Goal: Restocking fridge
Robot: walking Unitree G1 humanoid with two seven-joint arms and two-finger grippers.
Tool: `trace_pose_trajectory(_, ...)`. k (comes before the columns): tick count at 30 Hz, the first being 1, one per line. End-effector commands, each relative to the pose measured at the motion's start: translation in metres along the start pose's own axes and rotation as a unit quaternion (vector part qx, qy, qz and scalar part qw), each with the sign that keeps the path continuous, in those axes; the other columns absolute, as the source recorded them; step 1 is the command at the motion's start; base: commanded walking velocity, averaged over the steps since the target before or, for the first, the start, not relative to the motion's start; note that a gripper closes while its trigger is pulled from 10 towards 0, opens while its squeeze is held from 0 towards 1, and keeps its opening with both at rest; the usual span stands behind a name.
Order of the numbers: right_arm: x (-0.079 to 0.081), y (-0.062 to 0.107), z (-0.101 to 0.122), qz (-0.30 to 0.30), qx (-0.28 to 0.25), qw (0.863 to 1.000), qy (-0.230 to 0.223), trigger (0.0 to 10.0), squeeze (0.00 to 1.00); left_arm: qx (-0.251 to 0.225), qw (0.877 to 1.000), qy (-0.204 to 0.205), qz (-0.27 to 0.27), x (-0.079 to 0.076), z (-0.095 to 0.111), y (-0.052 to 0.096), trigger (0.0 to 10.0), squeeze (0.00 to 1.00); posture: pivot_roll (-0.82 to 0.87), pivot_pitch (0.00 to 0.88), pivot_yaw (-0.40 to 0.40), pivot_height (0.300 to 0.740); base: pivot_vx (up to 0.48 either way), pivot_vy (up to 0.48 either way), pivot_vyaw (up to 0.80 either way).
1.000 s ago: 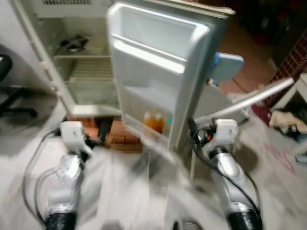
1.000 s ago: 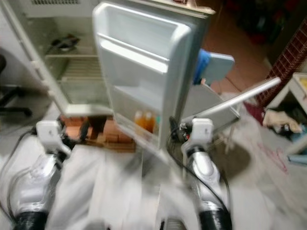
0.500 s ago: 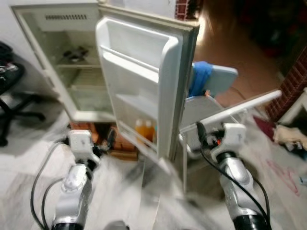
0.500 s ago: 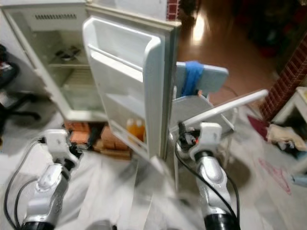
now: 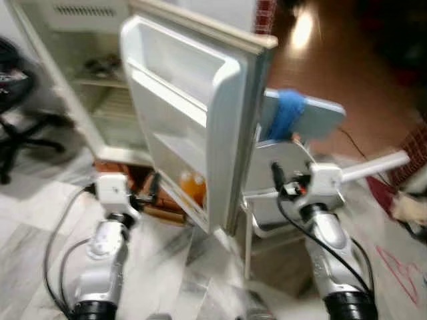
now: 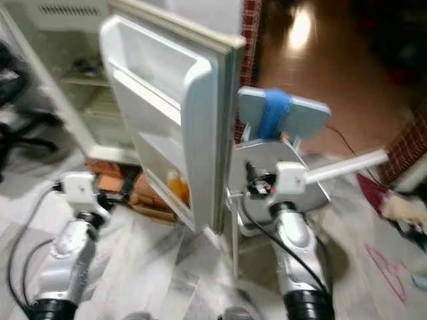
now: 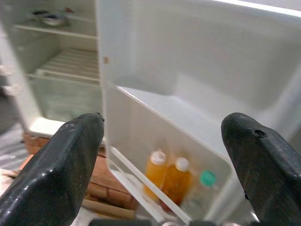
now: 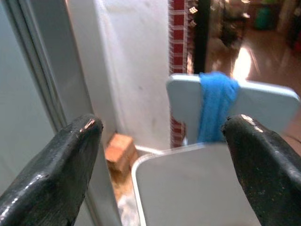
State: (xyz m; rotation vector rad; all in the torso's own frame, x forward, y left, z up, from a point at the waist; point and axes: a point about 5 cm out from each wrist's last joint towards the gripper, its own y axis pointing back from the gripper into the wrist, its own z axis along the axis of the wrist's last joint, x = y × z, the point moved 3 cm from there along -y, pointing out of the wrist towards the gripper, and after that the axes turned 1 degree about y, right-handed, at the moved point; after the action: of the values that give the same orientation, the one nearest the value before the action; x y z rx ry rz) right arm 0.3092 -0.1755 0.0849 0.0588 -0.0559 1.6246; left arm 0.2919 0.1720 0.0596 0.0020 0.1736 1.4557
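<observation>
The white fridge (image 5: 80,100) stands open, its door (image 5: 200,113) swung out toward me. Two orange bottles (image 7: 165,176) and a green-capped one (image 7: 206,180) stand in the door's lowest shelf. My left gripper (image 7: 162,150) is open and empty, a short way in front of that shelf. Open and empty too, my right gripper (image 8: 162,160) is beyond the door's outer edge, facing a grey chair (image 8: 202,169) with a blue cloth (image 8: 215,106) over its backrest. Inside the fridge, a dark dish (image 7: 47,18) sits on an upper shelf.
The fridge rests on red bricks (image 5: 143,177). A black office chair (image 5: 20,127) stands at the far left. A long white bar (image 5: 373,165) slants across at the right, with crumpled cloth (image 5: 410,208) on the floor beyond it. Pale tiled floor (image 5: 180,267) lies between my arms.
The whole picture has shifted and the door looks more edge-on and more of the chair shows, so the camera has moved. Both grippers remain open and hold nothing.
</observation>
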Motion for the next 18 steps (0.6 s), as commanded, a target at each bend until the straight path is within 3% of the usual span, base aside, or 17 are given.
trace_pose_trajectory(1, 0.009, -0.002, 0.002, 0.012, -0.005, 1.000, -0.008, 10.0, 0.00, 0.010, 1.000, -0.009, 0.016, 0.011, -0.003, 0.004, 10.0, 0.00, 0.03, 0.000, -0.002, 0.740, 0.000, 0.000, 0.00)
trace_pose_trajectory(6, 0.006, -0.008, 0.003, 0.012, -0.001, 1.000, -0.012, 10.0, 0.00, 0.043, 0.998, -0.023, 0.040, 0.027, -0.022, 0.014, 10.0, 0.00, 0.04, 0.000, -0.006, 0.740, 0.000, 0.000, 0.00)
trace_pose_trajectory(10, 0.005, -0.016, 0.010, 0.018, -0.015, 1.000, 0.001, 10.0, 0.00, 0.061, 0.997, -0.026, 0.050, 0.037, -0.033, 0.025, 10.0, 0.00, 0.05, 0.000, -0.011, 0.740, 0.000, 0.000, 0.57)
trace_pose_trajectory(15, 0.011, -0.027, 0.016, 0.024, -0.020, 1.000, -0.004, 10.0, 0.00, 0.047, 0.996, -0.035, 0.066, 0.043, -0.024, 0.025, 10.0, 0.00, 0.09, 0.000, -0.020, 0.740, 0.000, 0.000, 0.74)
trace_pose_trajectory(18, 0.020, -0.032, 0.020, 0.039, -0.027, 0.999, -0.010, 10.0, 0.00, 0.040, 0.996, -0.038, 0.074, 0.047, -0.020, 0.023, 10.0, 0.00, 0.10, 0.000, -0.024, 0.740, 0.000, 0.000, 0.15)
